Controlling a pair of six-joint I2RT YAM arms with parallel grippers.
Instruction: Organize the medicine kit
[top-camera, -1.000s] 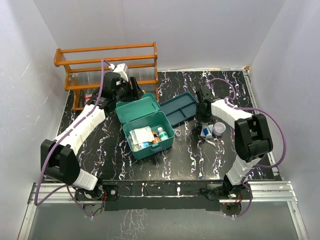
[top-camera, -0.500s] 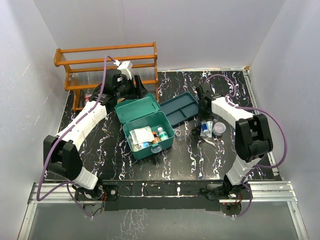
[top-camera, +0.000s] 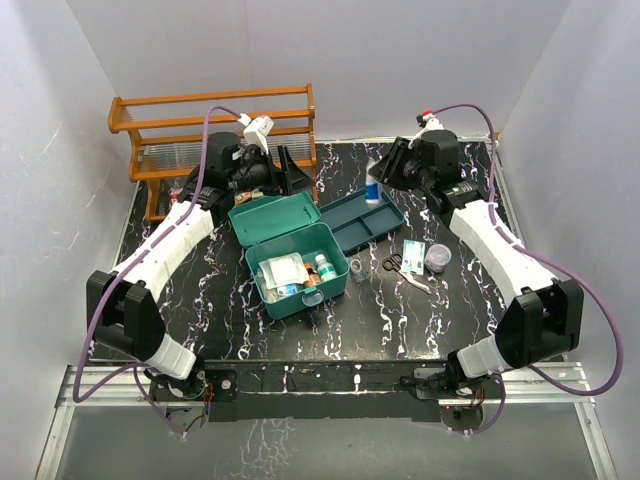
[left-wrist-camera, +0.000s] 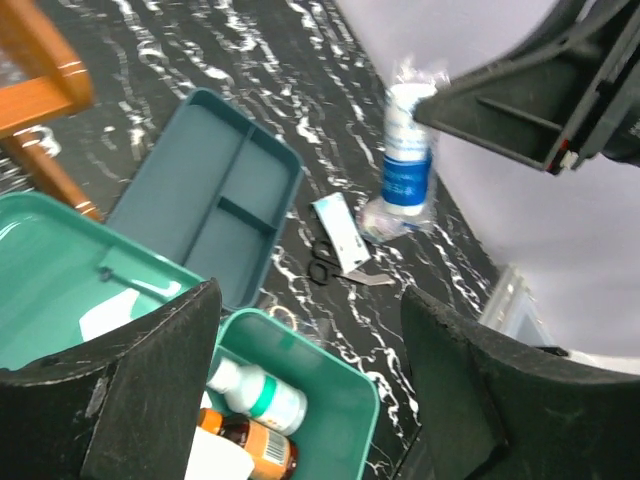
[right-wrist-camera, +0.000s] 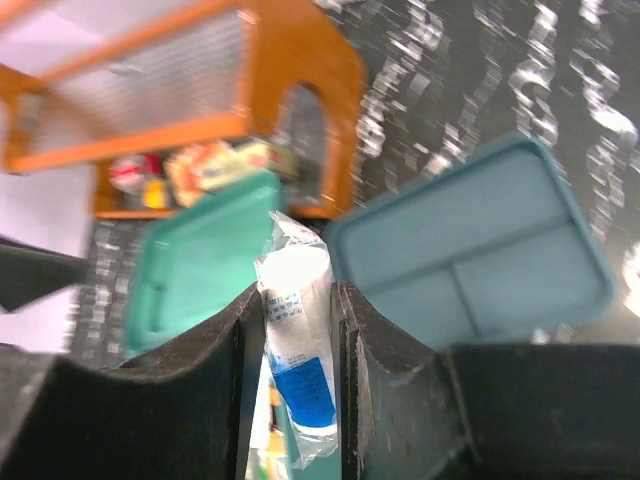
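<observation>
The medicine kit (top-camera: 297, 262) is a teal box standing open at the table's middle, its lid (top-camera: 273, 217) tipped back. Inside lie a white bottle with a green band (left-wrist-camera: 256, 394), a brown bottle (left-wrist-camera: 246, 450) and paper packets. My right gripper (top-camera: 384, 176) is shut on a wrapped white roll with a blue label (top-camera: 373, 188) (right-wrist-camera: 300, 370), held in the air above the dark teal tray (top-camera: 360, 218). Behind the lid, above the table, my left gripper (top-camera: 288, 170) hangs open and empty, its fingers (left-wrist-camera: 150, 390) framing the kit's near corner.
A brown wooden rack (top-camera: 215, 135) stands at the back left, close to the left gripper. Right of the kit lie scissors (top-camera: 395, 265), a flat packet (top-camera: 413, 250), a small round jar (top-camera: 437, 257) and a clear cup (top-camera: 357, 268).
The right arm has lifted the roll off the table at the right and swung it back and left, over the tray. The left gripper has shifted slightly right and opened wider.
</observation>
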